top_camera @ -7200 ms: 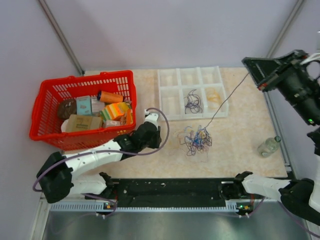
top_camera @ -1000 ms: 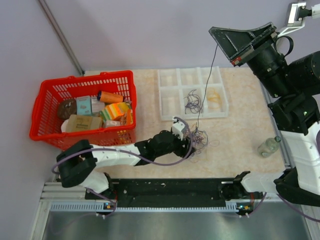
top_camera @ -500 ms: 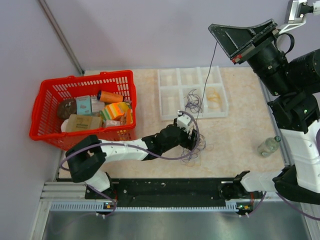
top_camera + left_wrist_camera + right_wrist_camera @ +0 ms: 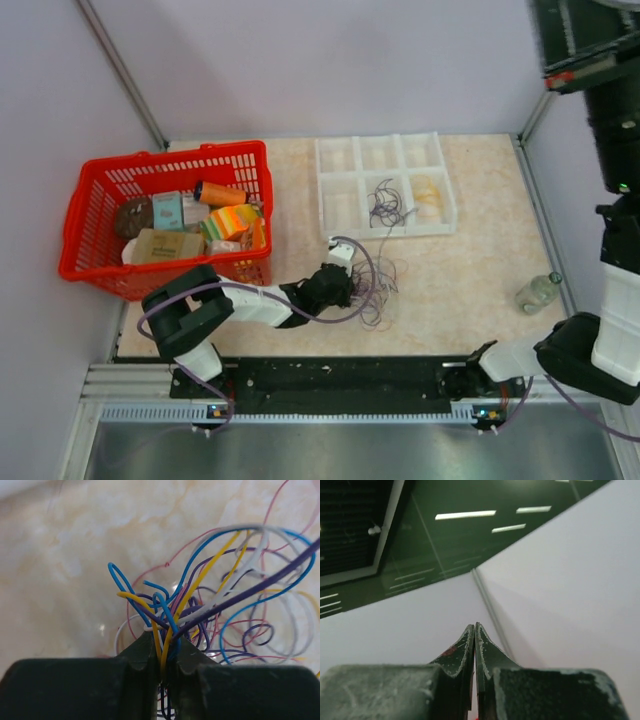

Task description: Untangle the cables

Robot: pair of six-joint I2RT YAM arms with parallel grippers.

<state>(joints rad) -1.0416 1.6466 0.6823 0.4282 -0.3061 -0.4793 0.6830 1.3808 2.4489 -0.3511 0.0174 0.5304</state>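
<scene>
Left gripper (image 4: 162, 655): jaws pressed together on a small sheaf of the cables (image 4: 220, 605). Yellow, blue and purple strands run between the fingertips. The rest of the tangle fans out beyond them in loose loops, with a thick purple strand rising up and to the right.

Overhead: the tangle (image 4: 378, 290) lies on the table (image 4: 480, 270) at the near middle, just near of the white compartment tray (image 4: 318, 190). The left gripper (image 4: 348, 283) is at its left edge. A dark cable (image 4: 385, 208) already sits in the tray's near-middle compartment.

Right gripper (image 4: 474, 640): fingers closed and raised high, pointing at the wall and ceiling. No strand is visible between them, and I cannot tell whether a hair-thin one is caught.

Judgement: the step in hand is anchoring the knot so that single strands can be drawn out.
- The pinch holds several colours at once. Pulling from it would likely drag the whole clump, so it is better used as a hold-down, low to the table.
- The other arm should take one free end, not a mid-loop.
- Draw slowly, away from the anchor and toward a free compartment.
- Stop if loops tighten around the pinch.
</scene>
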